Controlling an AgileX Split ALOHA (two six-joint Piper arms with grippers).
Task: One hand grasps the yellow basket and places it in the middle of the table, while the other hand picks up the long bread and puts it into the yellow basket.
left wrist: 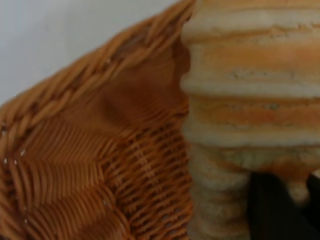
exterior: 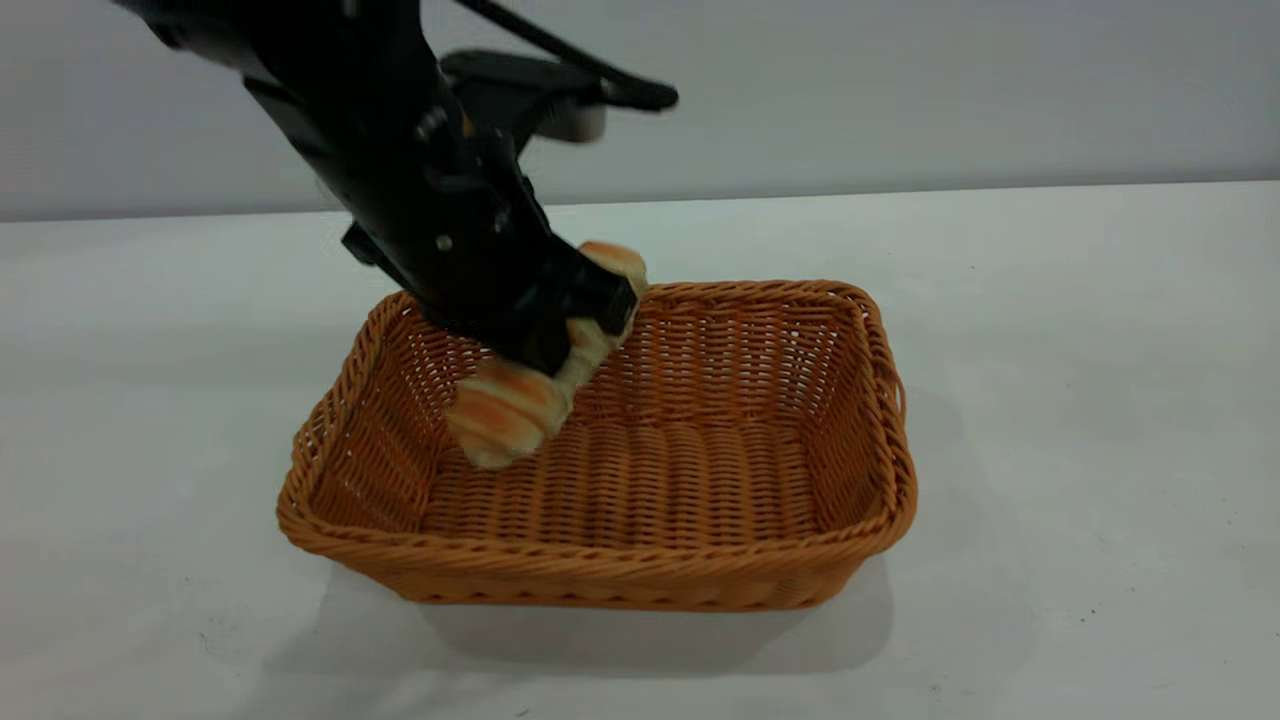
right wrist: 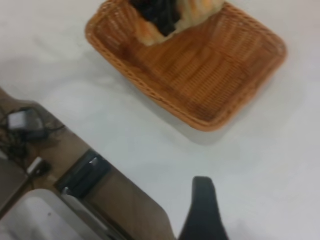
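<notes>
The yellow basket stands on the white table near its middle. My left gripper is shut on the long bread and holds it tilted inside the basket's left part. The bread's lower end is at or just above the woven floor. In the left wrist view the striped bread fills the right part of the frame, with the gripper round it and the basket wall behind. My right gripper is open and empty, high above the table and away from the basket; only one finger shows.
The right wrist view shows the table's edge, and beyond it a brown surface with a dark box and a plug with cables. White tabletop lies on all sides of the basket.
</notes>
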